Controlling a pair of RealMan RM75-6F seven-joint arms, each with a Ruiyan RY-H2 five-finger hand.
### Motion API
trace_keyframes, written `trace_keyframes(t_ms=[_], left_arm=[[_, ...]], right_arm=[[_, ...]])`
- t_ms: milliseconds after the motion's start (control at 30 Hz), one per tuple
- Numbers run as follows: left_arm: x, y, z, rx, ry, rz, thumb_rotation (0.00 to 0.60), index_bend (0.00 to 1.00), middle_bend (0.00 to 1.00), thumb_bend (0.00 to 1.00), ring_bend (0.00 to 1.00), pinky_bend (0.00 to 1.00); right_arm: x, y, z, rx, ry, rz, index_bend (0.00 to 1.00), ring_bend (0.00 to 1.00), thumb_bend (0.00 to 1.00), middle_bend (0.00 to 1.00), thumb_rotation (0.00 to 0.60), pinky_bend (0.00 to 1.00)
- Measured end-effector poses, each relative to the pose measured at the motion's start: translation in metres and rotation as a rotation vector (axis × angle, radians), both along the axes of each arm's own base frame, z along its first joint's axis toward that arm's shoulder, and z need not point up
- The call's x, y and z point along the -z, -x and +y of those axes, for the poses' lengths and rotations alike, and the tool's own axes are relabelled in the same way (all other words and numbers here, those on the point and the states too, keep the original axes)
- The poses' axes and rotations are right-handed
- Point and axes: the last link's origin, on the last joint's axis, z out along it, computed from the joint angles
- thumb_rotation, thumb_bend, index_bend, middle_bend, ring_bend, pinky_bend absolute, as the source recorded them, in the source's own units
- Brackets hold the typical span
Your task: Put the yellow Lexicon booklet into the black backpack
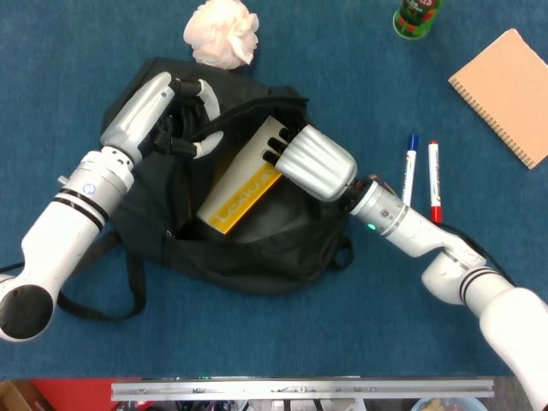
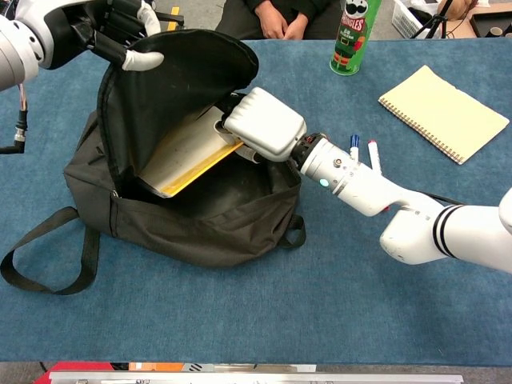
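1. The black backpack (image 2: 200, 216) lies on the blue counter (image 2: 240, 320), with its mouth open toward the right side.
2. The left hand (image 2: 120, 28) grips the edge of the backpack flap (image 2: 188, 72) and holds it lifted, so the inside is visible.
3. The right hand (image 2: 264, 124) is at the backpack opening and grasps the upper end of the yellow Lexicon booklet (image 1: 241, 188).
4. The booklet is tilted, with its lower end inside the backpack and its upper end at the opening, under the right hand.
5. In the head view, the yellow cover with the printed word is visible inside the bag, and the dark fingers (image 1: 276, 147) of the right hand lie on the pale upper part of the booklet.
6. A pink bath sponge (image 1: 222, 32) lies just beside the top of the backpack.
7. Two markers (image 1: 422, 178), one with a blue cap and one with a red cap, lie side by side on the counter, to the right of the bag.
8. A spiral notebook (image 2: 442, 110) lies at the far right, and a green Pringles can (image 2: 356, 32) stands near the back edge.
9. A person's hands (image 2: 284, 24) are seen behind the counter.
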Motion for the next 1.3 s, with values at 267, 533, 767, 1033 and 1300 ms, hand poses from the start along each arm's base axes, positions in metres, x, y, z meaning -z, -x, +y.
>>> trace_keyframes(t_ms=[267, 533, 767, 1033, 1300], left_arm=[[-0.002, 0.002, 0.0, -0.004, 0.001, -0.001, 0.6, 0.58, 0.64, 0.33, 0.65, 0.76], [-0.004, 0.005, 0.001, -0.008, -0.002, 0.001, 0.6, 0.57, 0.64, 0.33, 0.65, 0.76], [-0.003, 0.007, 0.002, -0.013, -0.001, 0.011, 0.6, 0.56, 0.63, 0.33, 0.64, 0.76], [-0.001, 0.008, 0.003, -0.016, 0.001, 0.026, 0.6, 0.54, 0.62, 0.33, 0.63, 0.76], [0.006, 0.011, -0.001, -0.007, 0.035, 0.058, 0.6, 0.49, 0.55, 0.33, 0.54, 0.69]], right_arm=[[0.003, 0.005, 0.003, 0.044, -0.014, -0.013, 0.43, 0.39, 0.25, 0.49, 0.6, 0.46], [0.0, 0.009, 0.008, 0.086, -0.012, -0.057, 0.04, 0.18, 0.22, 0.28, 0.6, 0.3], [-0.009, 0.015, 0.01, 0.094, -0.017, -0.076, 0.0, 0.13, 0.19, 0.21, 0.6, 0.25], [-0.029, 0.023, 0.016, 0.097, -0.039, -0.121, 0.0, 0.12, 0.08, 0.21, 0.6, 0.24], [-0.061, 0.036, 0.024, 0.122, -0.11, -0.149, 0.0, 0.12, 0.02, 0.22, 0.6, 0.24]])
